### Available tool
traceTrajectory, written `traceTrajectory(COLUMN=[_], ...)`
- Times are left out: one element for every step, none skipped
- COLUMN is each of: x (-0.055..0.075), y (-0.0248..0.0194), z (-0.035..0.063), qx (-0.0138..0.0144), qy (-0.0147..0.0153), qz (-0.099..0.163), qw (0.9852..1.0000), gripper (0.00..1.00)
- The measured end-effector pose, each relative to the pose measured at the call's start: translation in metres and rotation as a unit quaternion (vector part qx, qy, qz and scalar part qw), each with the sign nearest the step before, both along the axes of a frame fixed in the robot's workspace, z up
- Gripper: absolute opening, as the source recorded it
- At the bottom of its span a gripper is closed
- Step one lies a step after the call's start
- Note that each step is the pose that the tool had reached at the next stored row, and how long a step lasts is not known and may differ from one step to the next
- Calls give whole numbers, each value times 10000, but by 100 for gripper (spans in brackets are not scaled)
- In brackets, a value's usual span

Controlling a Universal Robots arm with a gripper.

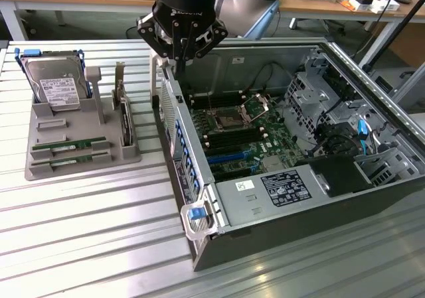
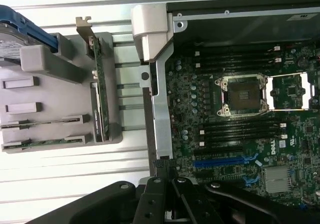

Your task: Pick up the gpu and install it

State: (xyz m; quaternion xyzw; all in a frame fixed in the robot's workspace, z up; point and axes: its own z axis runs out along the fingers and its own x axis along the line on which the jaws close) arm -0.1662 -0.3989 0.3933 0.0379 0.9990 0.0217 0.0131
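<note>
Gpu (image 1: 70, 143): upright green card with a metal bracket

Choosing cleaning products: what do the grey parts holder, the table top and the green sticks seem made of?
Parts holder: probably matte grey plastic; dull, uniform, blocky. Table top: likely bare aluminium; silvery ribbed slats with a sheen. Memory sticks: green circuit-board laminate with a white label; finish unclear.

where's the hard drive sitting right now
In the exterior view the silver hard drive in blue rails stands upright at the far end of the grey holder tray, on that view's left, apart from the open computer case.
</note>
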Motion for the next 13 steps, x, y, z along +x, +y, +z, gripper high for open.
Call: traceTrajectory(x=[-8, -18, -29, -39, -46, -55, -61, -66, -76, -81, -91, -100, -109], y=[0, 0, 0, 0, 0, 0, 0, 0, 0, 0, 0, 0, 0], z=[0, 0, 0, 0, 0, 0, 0, 0, 0, 0, 0, 0, -1], qx=[0, 0, 0, 0, 1, 0, 0, 0, 0, 1, 0, 0, 1], qy=[0, 0, 0, 0, 0, 0, 0, 0, 0, 0, 0, 0, 0], qz=[0, 0, 0, 0, 0, 0, 0, 0, 0, 0, 0, 0, 0], qw=[10000, 10000, 10000, 10000, 10000, 10000, 10000, 10000, 10000, 10000, 10000, 10000, 10000], gripper=[11, 11, 11, 11, 11, 11, 11, 11, 11, 11, 11, 11, 11])
